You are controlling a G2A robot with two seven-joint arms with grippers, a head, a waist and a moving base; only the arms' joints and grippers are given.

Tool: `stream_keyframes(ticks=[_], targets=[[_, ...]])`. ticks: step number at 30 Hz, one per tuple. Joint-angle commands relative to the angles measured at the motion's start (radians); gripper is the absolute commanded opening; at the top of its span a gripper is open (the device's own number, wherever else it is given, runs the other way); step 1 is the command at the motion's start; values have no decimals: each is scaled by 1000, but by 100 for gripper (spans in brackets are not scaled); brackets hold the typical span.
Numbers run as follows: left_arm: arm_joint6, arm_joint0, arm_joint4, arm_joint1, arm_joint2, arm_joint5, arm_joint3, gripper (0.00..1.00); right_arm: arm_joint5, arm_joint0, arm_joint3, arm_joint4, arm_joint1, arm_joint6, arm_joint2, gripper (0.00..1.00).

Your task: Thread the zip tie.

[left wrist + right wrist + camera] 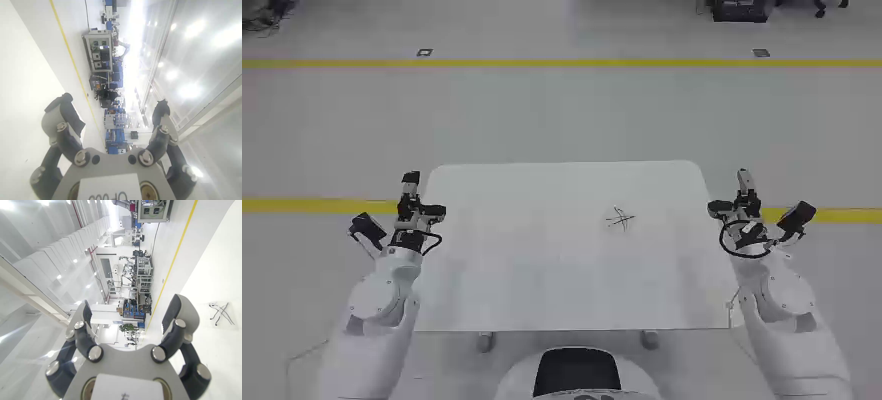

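A few thin dark zip ties [620,218] lie crossed over each other on the white table [542,270], right of its middle; they also show in the right wrist view as zip ties [222,313]. My left gripper [410,180] hangs open beside the table's left edge, holding nothing; its own view shows the gripper [115,98] with fingers spread wide. My right gripper [744,178] hangs open just off the table's right edge, holding nothing, and in its own view the gripper [132,303] points past the table at the room. Both grippers are well away from the zip ties.
The table top bears nothing else. Grey floor with yellow lines [562,63] surrounds the table. Machinery racks [100,51] stand far off in the room.
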Motion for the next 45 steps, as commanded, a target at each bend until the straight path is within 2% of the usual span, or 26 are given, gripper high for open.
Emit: stream_keyframes(ticks=[1,2,3,7,11,14,26,30,34,38,42,44,45], targets=[[0,0,0,0,0,0,0,100,0,0,0,0,0,0,0,100],[0,0,0,0,0,0,0,78,0,0,0,0,0,0,0,100],[0,0,0,0,0,0,0,100,3,4,-4,-18,1,12,-3,100],[0,0,0,0,0,0,0,100,29,67,2,-136,8,92,-13,100],[0,0,0,0,0,0,0,100,77,131,6,-256,10,163,-67,100],[0,0,0,0,0,0,0,100,84,167,16,-350,14,233,-106,100],[0,0,0,0,0,0,0,100,81,173,20,-360,14,253,-112,100],[0,0,0,0,0,0,0,100,100,207,10,-445,20,309,-118,100],[0,0,0,0,0,0,0,100,134,295,45,-531,25,416,-149,100],[0,0,0,0,0,0,0,100,187,425,131,-626,24,525,-225,100],[0,0,0,0,0,0,0,100,204,535,232,-691,15,571,-308,100],[0,0,0,0,0,0,0,100,202,570,280,-709,9,565,-336,100],[0,0,0,0,0,0,0,100,202,570,280,-709,9,565,-336,100]])
